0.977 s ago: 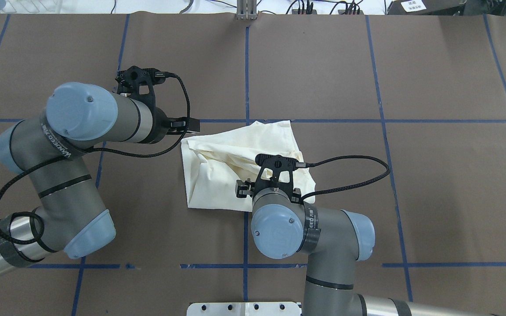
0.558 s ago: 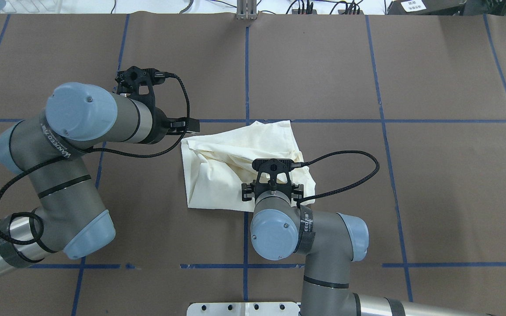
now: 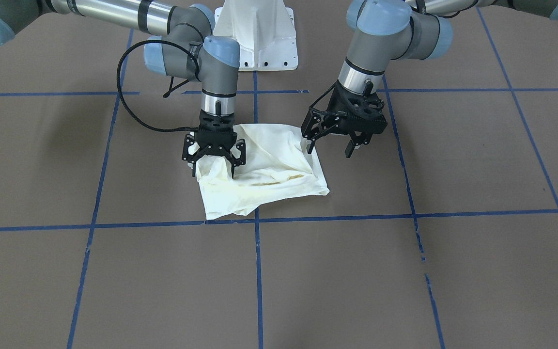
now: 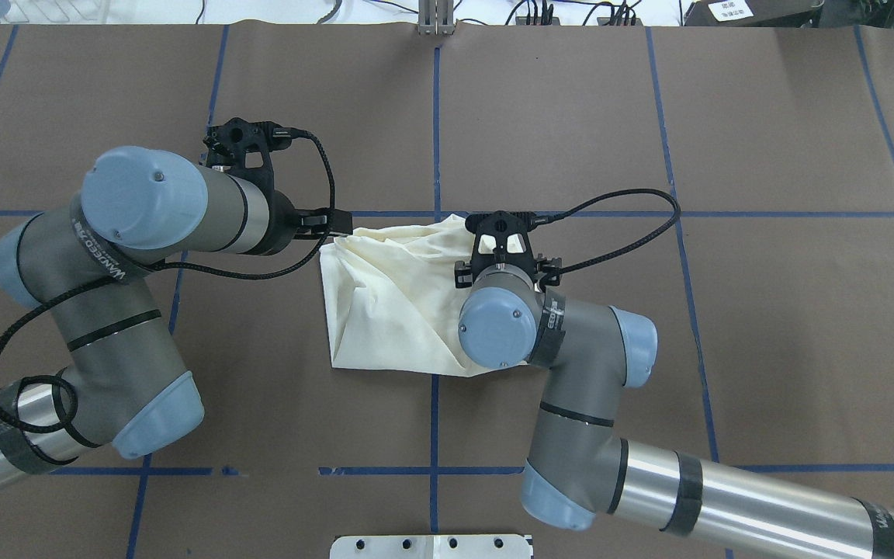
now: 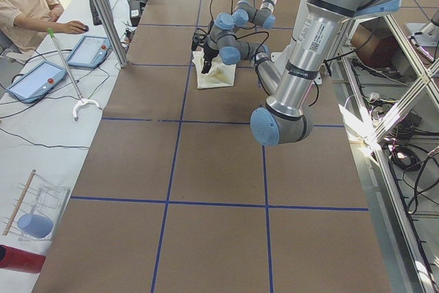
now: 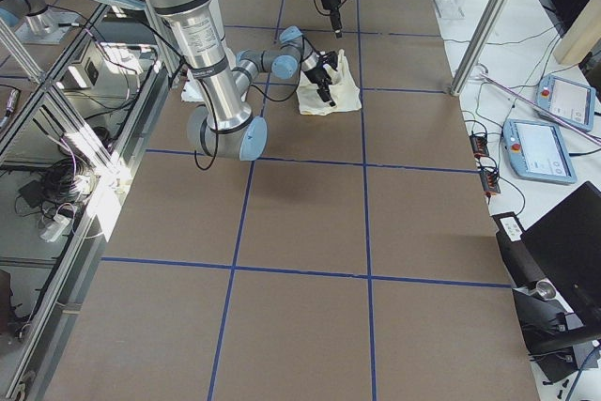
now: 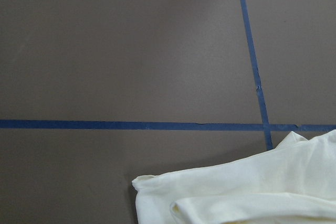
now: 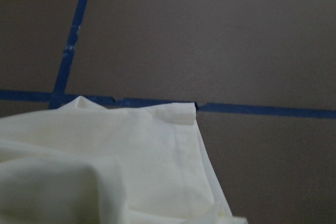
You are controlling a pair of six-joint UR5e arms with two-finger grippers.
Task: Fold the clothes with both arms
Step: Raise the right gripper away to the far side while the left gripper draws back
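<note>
swung the right gripper (image 3: 214, 170) forward across the t-shirt (image 3: 269, 186) to its far edge since a second ago. holds the left gripper (image 3: 330, 151) wide open just beside the t-shirt's corner, gripping nothing. leaves the t-shirt crumpled mid-table (image 3: 405, 266). spreads the right jaws, tips pressed into cloth.

I count one shirt (image 3: 264, 174); two arms, left arm (image 4: 168, 202) and right arm (image 4: 579, 334); two grippers, left gripper (image 3: 330, 151) and right gripper (image 3: 213, 170); one base (image 3: 255, 34); one person (image 5: 27, 5); two tablets, near tablet (image 5: 34, 80) and far tablet (image 5: 88, 51).

Table (image 3: 405, 271) w/ brown cover & blue tape grid (image 3: 356, 216) has a crumpled cream T-shirt (image 3: 269, 189) lying near centre.
</note>
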